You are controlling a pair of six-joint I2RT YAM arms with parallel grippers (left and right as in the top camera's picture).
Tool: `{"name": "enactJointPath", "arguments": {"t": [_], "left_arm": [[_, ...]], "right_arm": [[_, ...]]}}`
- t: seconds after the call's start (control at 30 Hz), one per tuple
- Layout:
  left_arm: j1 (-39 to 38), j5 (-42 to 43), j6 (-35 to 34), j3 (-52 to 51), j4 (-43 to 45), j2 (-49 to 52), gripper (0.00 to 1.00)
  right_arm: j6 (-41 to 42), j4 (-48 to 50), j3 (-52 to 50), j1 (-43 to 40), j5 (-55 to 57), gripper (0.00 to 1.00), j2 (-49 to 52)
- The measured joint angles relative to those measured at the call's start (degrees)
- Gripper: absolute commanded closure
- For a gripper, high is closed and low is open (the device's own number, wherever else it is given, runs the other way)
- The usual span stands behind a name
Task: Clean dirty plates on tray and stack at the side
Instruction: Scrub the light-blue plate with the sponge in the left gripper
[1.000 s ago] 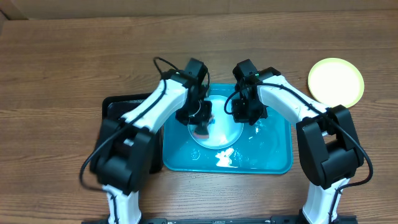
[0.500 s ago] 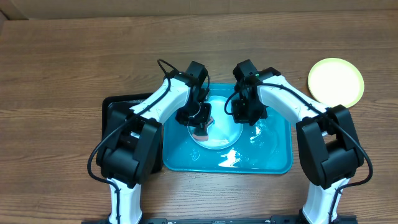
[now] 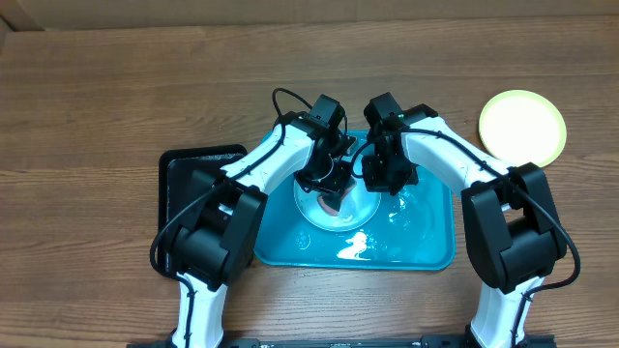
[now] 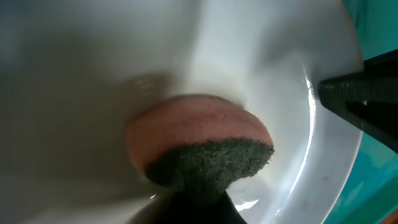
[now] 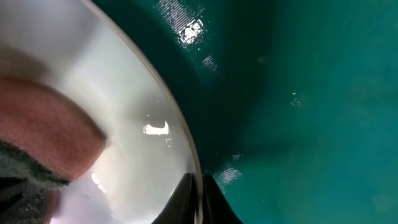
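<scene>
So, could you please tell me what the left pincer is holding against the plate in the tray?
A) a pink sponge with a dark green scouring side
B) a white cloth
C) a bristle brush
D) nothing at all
A: the left wrist view shows the left pincer pressing a pink sponge with a dark green scouring layer onto the whitish plate.
</scene>
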Motion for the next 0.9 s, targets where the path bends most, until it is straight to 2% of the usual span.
{"name": "enactJointPath", "arguments": {"t": [0.3, 0.47, 0.7, 0.83, 0.9], "left_arm": [[0.4, -3.3, -10.2, 0.2, 0.3, 0.0, 0.96], [3.0, -9.2, -13.6, 1.4, -1.0, 0.0, 0.96], [5.8, -20.4, -14.4, 2.8, -5.3, -0.2, 0.96], [5.7, -23.2, -13.7, 3.0, -9.2, -0.2, 0.96], [5.4, -23.7, -11.3, 3.0, -10.4, -0.2, 0.96]], "right_arm": [[0.0, -0.2, 0.0, 0.0, 0.0, 0.96, 0.0], [0.3, -0.2, 0.0, 0.1, -1.6, 0.96, 0.0], [0.6, 0.2, 0.0, 0.5, -3.9, 0.96, 0.0], [0.7, 0.4, 0.0, 1.5, -5.5, 0.96, 0.0], [0.6, 0.3, 0.0, 1.8, -5.8, 0.96, 0.0]]}}
